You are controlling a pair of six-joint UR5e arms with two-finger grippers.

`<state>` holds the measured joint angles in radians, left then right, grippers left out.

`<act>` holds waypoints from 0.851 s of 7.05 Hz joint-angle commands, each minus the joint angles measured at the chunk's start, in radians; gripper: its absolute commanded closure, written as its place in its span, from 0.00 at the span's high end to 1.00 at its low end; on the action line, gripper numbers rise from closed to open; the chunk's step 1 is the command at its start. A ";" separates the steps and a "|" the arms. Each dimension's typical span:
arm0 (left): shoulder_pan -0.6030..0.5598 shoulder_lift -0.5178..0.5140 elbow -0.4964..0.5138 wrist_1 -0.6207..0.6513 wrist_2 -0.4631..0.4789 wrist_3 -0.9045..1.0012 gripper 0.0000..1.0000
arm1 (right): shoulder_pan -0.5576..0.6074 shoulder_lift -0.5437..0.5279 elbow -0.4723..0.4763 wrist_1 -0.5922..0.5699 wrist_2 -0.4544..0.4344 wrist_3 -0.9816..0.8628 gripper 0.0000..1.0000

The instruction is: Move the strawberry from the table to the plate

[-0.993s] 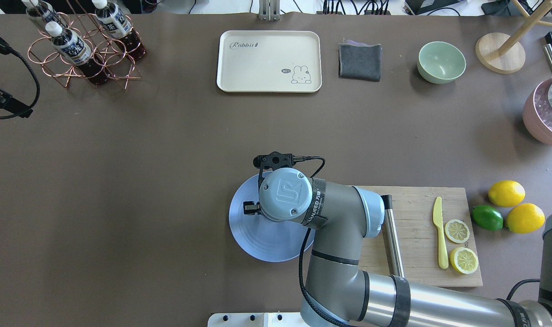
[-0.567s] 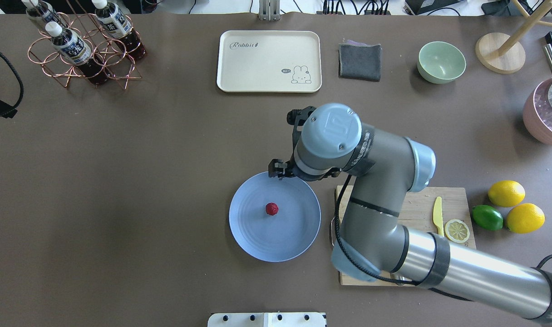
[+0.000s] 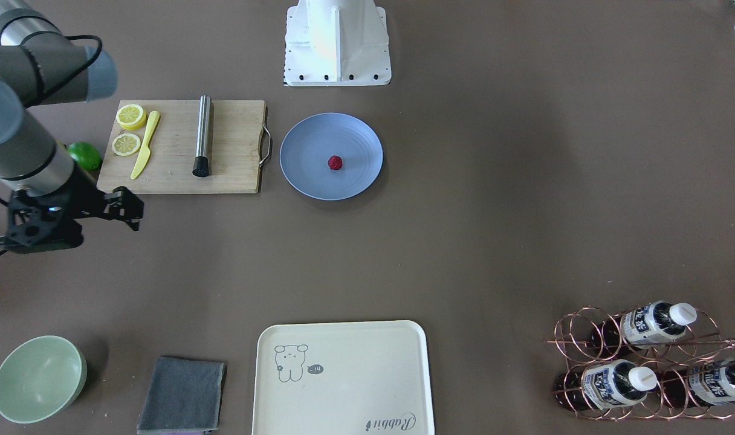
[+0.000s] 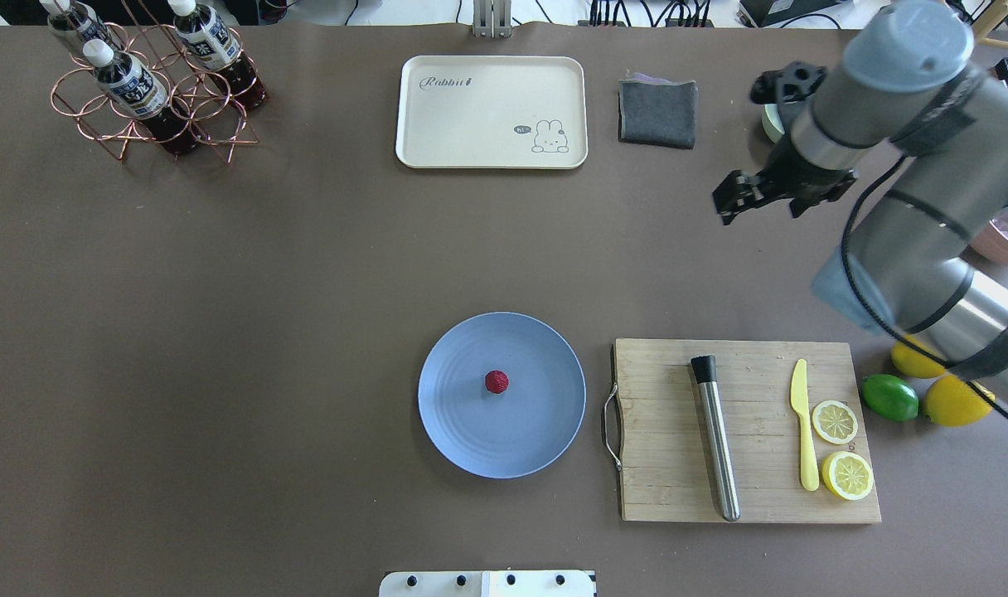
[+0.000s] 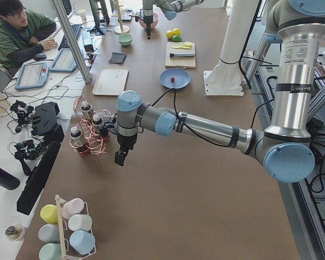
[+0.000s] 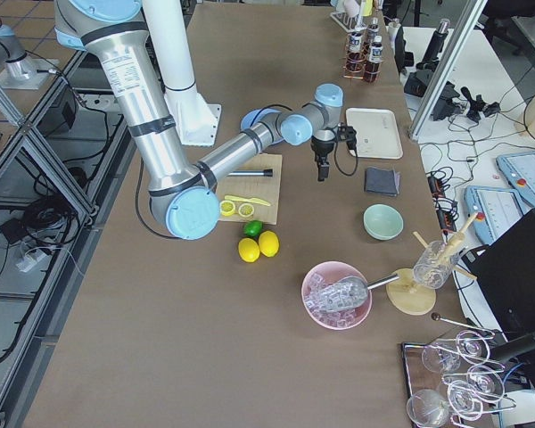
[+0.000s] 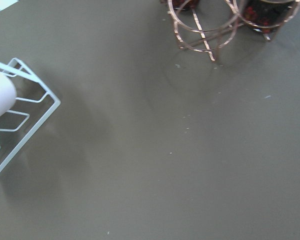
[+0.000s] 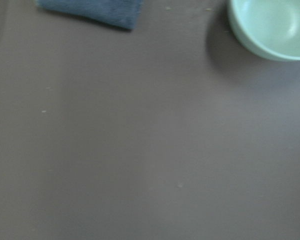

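Note:
The small dark red strawberry (image 4: 496, 381) (image 3: 335, 162) lies near the middle of the round light-blue plate (image 4: 471, 435) (image 3: 310, 136), with nothing touching it. Around them spreads the grey-brown table (image 4: 264, 332). My right gripper (image 4: 732, 203) (image 3: 129, 211) hangs open and empty far from the plate, over bare table at the back right, close to the grey cloth and the green bowl. My left gripper (image 5: 119, 157) shows only in the exterior left view, low over the table beside the bottle rack; I cannot tell whether it is open or shut.
A wooden cutting board (image 4: 661, 431) right of the plate carries a steel rod (image 4: 715, 439), a yellow knife (image 4: 802, 431) and two lemon slices. Lemons and a lime (image 4: 889, 396) lie beyond it. At the back stand a cream tray (image 4: 491, 112), grey cloth (image 4: 657, 112), green bowl (image 3: 38, 377) and bottle rack (image 4: 152, 83).
My right arm has lifted off the plate and swung to the back right. The strawberry, hidden under the gripper a second ago, now lies uncovered on the plate.

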<state>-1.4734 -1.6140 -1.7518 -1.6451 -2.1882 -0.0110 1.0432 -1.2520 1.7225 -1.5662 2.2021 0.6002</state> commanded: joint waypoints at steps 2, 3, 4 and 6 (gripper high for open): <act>-0.070 0.008 0.028 0.022 -0.039 0.008 0.98 | 0.413 -0.219 -0.097 -0.003 0.185 -0.438 1.00; -0.070 0.008 0.047 0.022 -0.047 0.008 0.98 | 0.487 -0.245 -0.134 -0.006 0.185 -0.535 1.00; -0.068 0.006 0.075 0.022 -0.095 0.006 0.98 | 0.521 -0.266 -0.144 0.000 0.176 -0.543 1.00; -0.068 0.006 0.093 0.019 -0.107 0.006 0.98 | 0.557 -0.305 -0.146 0.003 0.185 -0.553 1.00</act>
<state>-1.5418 -1.6074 -1.6719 -1.6237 -2.2862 -0.0044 1.5742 -1.5298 1.5797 -1.5646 2.3804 0.0605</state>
